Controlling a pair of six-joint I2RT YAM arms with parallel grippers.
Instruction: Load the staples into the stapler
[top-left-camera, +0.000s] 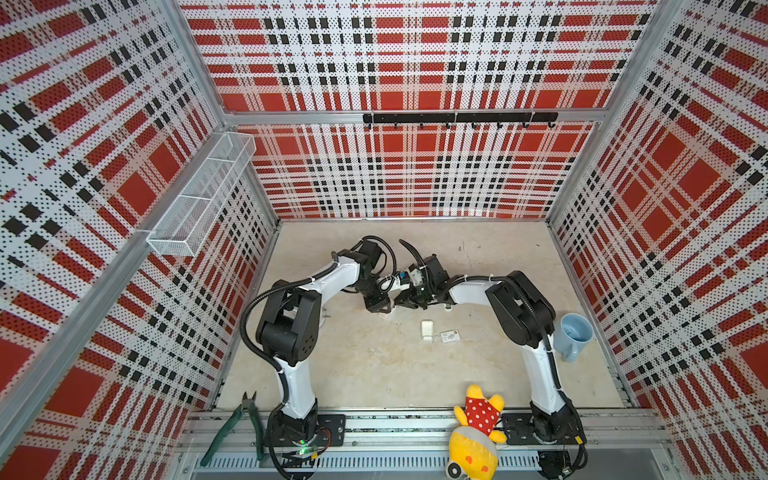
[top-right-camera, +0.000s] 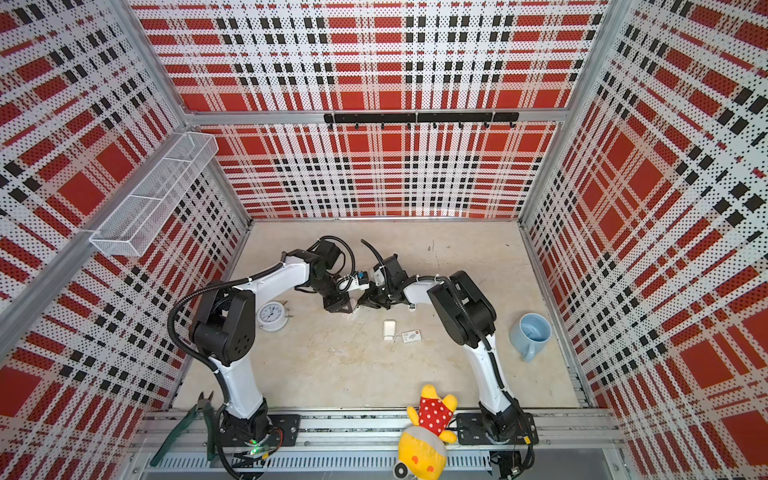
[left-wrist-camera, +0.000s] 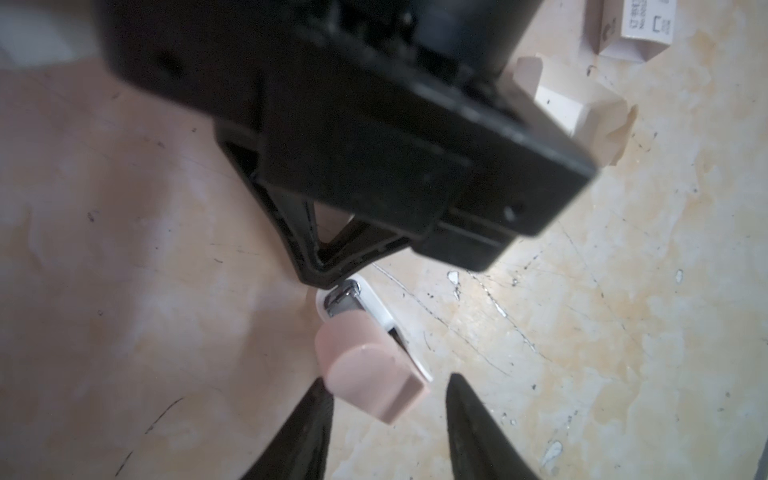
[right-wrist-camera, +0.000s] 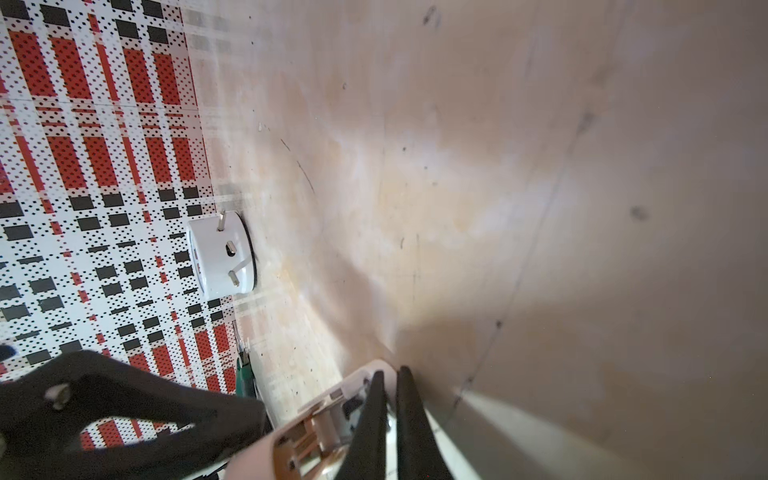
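In both top views the left gripper (top-left-camera: 386, 311) and the right gripper (top-left-camera: 400, 302) meet at the pink stapler (top-right-camera: 351, 312) on the table (top-left-camera: 374, 365), with the staple box (top-left-camera: 450, 335) near; the staples themselves I cannot see. In the left wrist view the left fingers (left-wrist-camera: 469, 415) stand spread around the stapler's pink end. In the right wrist view the right fingers (right-wrist-camera: 374, 415) are pressed together on its thin white part.

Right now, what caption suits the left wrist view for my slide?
The left gripper, jaws open, flanks the pink stapler; right gripper pinches its far end.
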